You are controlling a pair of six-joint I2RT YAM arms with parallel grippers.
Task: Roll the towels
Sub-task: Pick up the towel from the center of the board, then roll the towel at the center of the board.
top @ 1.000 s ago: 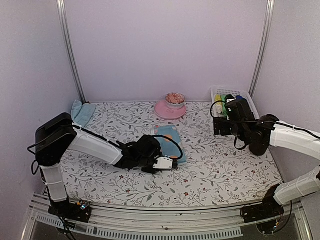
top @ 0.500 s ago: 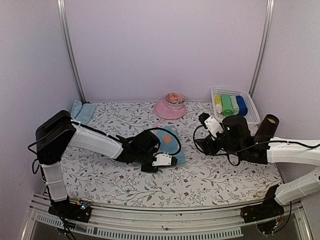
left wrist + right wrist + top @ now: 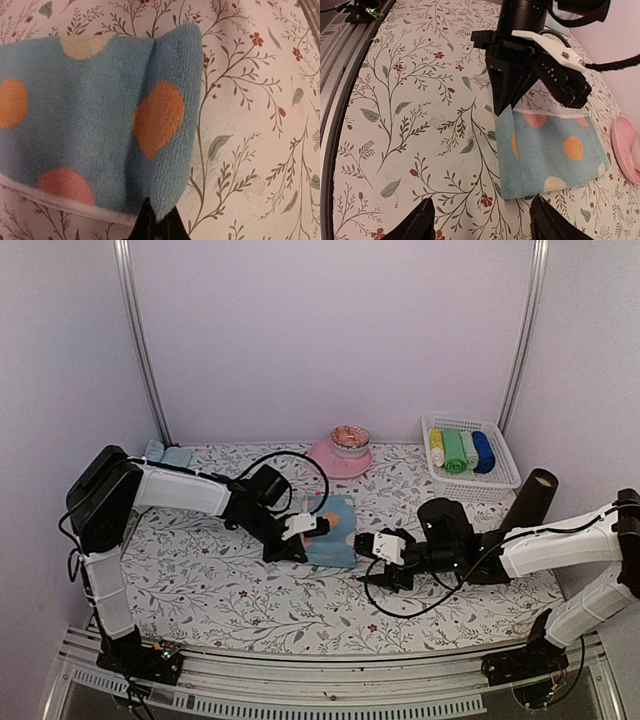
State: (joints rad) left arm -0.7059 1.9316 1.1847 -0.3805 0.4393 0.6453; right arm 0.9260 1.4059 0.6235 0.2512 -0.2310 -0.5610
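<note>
One of the towels point(image 3: 335, 530), pale blue with orange, pink and cream dots, lies folded flat mid-table; it also fills the left wrist view point(image 3: 100, 125). My left gripper point(image 3: 305, 550) is shut on its near-left corner, the black fingertips point(image 3: 159, 225) pinching the fabric edge. The right wrist view shows that same pinch point(image 3: 502, 102) at the top corner of the towel point(image 3: 550, 155). My right gripper point(image 3: 368, 555) hovers open just right of the towel's near-right corner, its fingers point(image 3: 482, 200) empty and apart from the cloth. Another pale blue towel point(image 3: 165, 455) lies at the back left.
A pink plate point(image 3: 325, 462) carrying a small bowl point(image 3: 350, 436) stands right behind the towel. A white basket point(image 3: 500, 475) at the back right holds several rolled towels. The metal rail point(image 3: 330, 670) runs along the table's near edge.
My left gripper closed on the towel's corner and shifted slightly to the left. My right arm swung down from the basket to the towel's right side, its jaws narrowing.
</note>
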